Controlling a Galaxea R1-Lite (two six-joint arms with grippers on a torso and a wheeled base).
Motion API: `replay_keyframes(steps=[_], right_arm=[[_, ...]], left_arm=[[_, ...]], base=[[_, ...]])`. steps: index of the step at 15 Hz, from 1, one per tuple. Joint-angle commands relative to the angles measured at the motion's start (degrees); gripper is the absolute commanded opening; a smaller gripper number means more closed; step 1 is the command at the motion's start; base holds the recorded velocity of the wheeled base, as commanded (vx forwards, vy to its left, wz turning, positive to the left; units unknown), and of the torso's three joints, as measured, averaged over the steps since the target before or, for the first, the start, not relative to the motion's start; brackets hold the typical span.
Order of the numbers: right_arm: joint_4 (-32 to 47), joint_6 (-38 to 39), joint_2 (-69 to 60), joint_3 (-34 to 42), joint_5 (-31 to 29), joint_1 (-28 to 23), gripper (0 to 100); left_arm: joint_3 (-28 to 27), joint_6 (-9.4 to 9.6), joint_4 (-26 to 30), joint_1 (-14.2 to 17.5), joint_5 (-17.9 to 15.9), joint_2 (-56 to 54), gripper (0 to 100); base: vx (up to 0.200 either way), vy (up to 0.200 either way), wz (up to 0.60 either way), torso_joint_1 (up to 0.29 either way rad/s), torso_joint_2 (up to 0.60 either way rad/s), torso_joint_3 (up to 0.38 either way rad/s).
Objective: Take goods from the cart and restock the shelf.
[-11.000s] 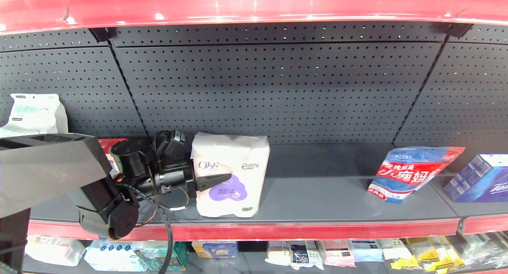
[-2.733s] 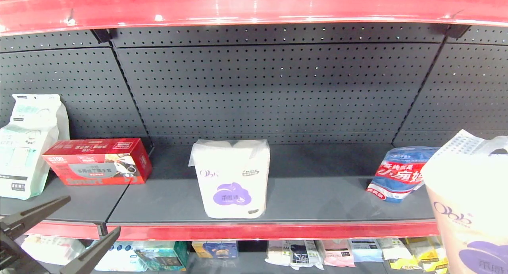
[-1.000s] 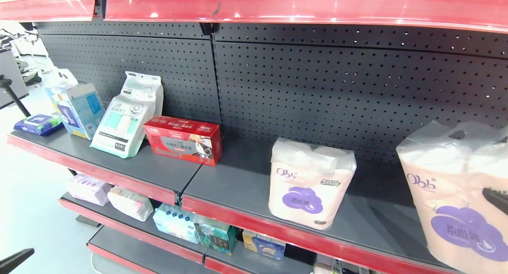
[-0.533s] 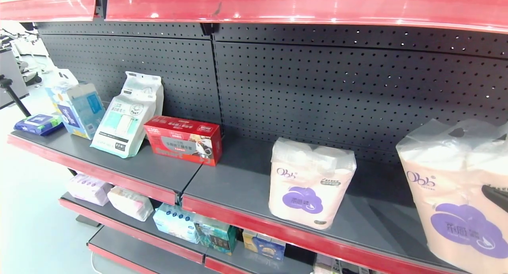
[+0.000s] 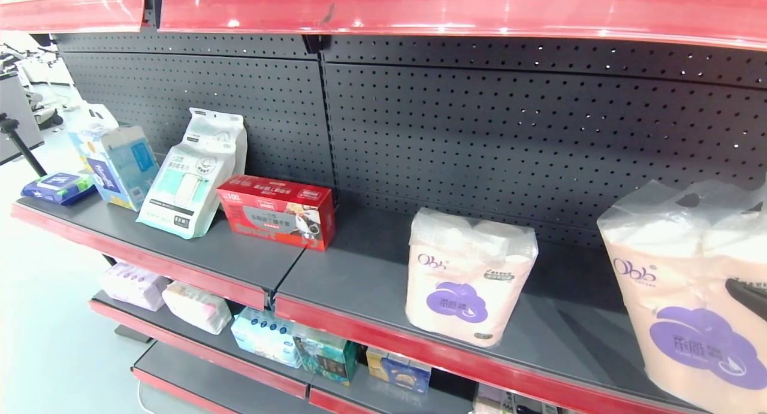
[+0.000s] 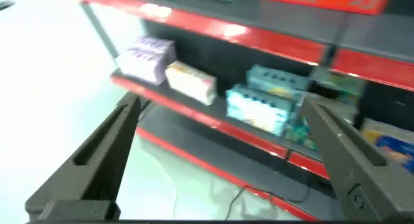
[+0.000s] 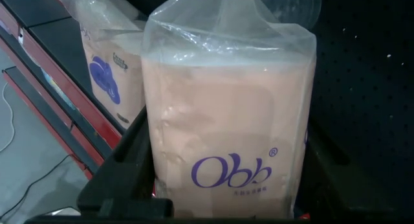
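Toilet paper in a clear plastic wrap, a pack (image 5: 689,294) with a purple cloud on its front, sits clamped in my right gripper (image 7: 223,185), one black finger pressed to each side of it; in the head view one finger (image 5: 748,294) shows dark against the pack's face. I hold the pack upright at the right end of the shelf (image 5: 359,270), over its front part, with the black pegboard (image 5: 479,120) behind; its bottom is cut off from view, so I cannot tell whether it rests on the board. A second pack of the same kind (image 5: 467,276) stands upright on the shelf to my left of the held one, near it but apart, close to the red front edge. Further left on the same level lie a red box (image 5: 277,211), then a white pouch (image 5: 195,174) leaning back against the pegboard, then a blue and white tissue pack (image 5: 117,165) and a flat blue packet (image 5: 57,186) at the far end. My left gripper (image 6: 221,101) hangs low with its fingers wide apart and nothing between them, facing the lower shelves (image 6: 213,123) where small packs stand in a row.
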Motion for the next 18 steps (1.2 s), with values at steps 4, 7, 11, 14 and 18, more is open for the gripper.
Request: replay_keyframes(steps=[4,7,11,14,18], right_arm=[[-0.01,-0.04,0.12,0.04,0.04,0.04,0],[-0.1,0.05,0.47,-0.04,0.04,0.04,0],[-0.1,-0.04,0.82,-0.13,0.04,-0.32,0],[-0.1,-0.04,0.82,-0.04,-0.05,-0.32,0],[-0.1,-0.04,0.91,-0.22,-0.14,-0.32,0]], left_arm=[[0.53,-3.72,-0.42,5.33,-4.67,-2.36,100],[3.17,-5.57,-5.17,5.33,-12.76,-2.36,100],[4.84,-2.49,-7.19,-3.02,-16.1,-3.15,100],[4.84,-2.93,-7.19,-1.7,-15.66,-5.08,100],[4.84,-2.84,-7.1,-3.02,-15.92,-7.98,100]], base=[[0.0,0.0,0.0,0.0,0.0,0.0],[0.0,0.0,0.0,0.0,0.0,0.0],[0.0,0.0,0.0,0.0,0.0,0.0],[0.0,0.0,0.0,0.0,0.0,0.0],[0.0,0.0,0.0,0.0,0.0,0.0]])
